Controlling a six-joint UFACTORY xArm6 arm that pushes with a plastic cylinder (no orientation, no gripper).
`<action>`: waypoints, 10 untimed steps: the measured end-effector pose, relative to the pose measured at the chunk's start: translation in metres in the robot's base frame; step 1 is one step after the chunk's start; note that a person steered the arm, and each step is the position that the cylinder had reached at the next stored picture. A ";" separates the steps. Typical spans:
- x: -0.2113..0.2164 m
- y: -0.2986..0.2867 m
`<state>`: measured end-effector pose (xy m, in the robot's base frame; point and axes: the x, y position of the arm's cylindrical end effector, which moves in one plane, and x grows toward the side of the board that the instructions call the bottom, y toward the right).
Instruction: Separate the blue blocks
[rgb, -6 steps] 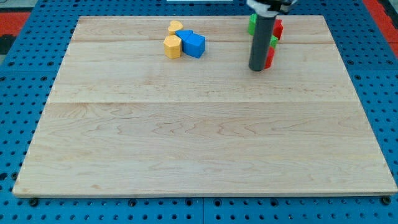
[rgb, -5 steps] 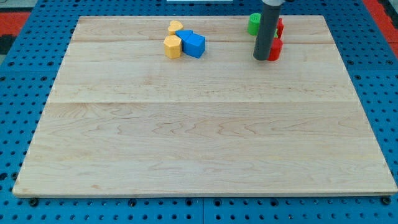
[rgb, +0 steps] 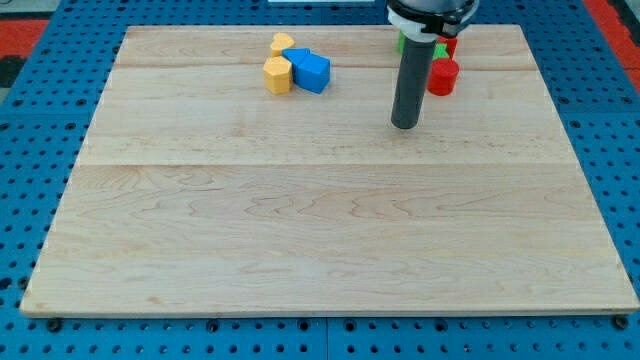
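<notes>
Blue blocks sit near the view's top, left of centre, on the wooden board (rgb: 320, 230). Nearest of all things on the board is my tip (rgb: 404, 126), set down on bare wood, touching no block and well apart to the right of the blue pair. Just beyond it and to the right stands a red cylinder (rgb: 443, 77). Farther left, the blue cube (rgb: 314, 72) touches a second blue block (rgb: 296, 57) behind it, mostly hidden. An orange-yellow block (rgb: 277, 75) presses against their left side, with a yellow block (rgb: 283, 43) beyond. A green block (rgb: 404, 42) and another red block (rgb: 449, 44) lie farthest, partly behind the rod.
</notes>
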<state>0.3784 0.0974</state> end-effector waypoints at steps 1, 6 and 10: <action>-0.001 0.000; -0.044 -0.078; -0.030 -0.078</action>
<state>0.3482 0.0197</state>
